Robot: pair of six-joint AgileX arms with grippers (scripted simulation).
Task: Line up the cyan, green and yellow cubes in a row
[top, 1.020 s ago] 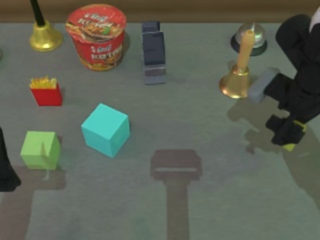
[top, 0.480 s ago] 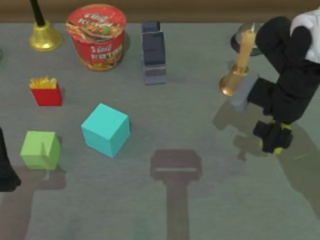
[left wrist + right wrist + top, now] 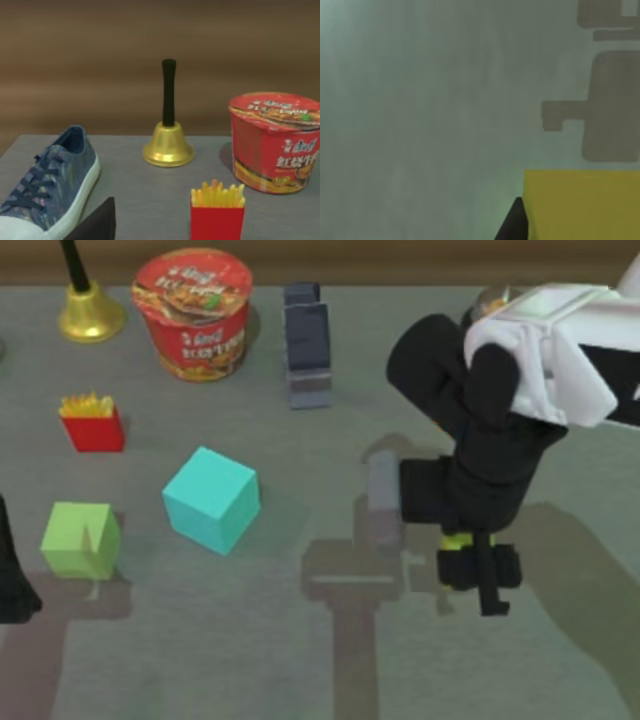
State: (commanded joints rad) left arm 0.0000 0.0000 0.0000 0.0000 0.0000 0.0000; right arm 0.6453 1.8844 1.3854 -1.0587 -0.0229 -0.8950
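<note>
We hold the yellow cube up over the table.
Our right gripper [image 3: 478,575] is squeezed on the yellow cube [image 3: 456,540]. The cyan cube [image 3: 211,499] sits well off to its left, the green cube [image 3: 80,539] farther left, near our parked left gripper [image 3: 12,585].

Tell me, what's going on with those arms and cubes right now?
Right gripper shut on yellow cube, above mid-table. Left gripper parked at left edge. Cyan cube and green cube on table, apart. Nothing in the way.
</note>
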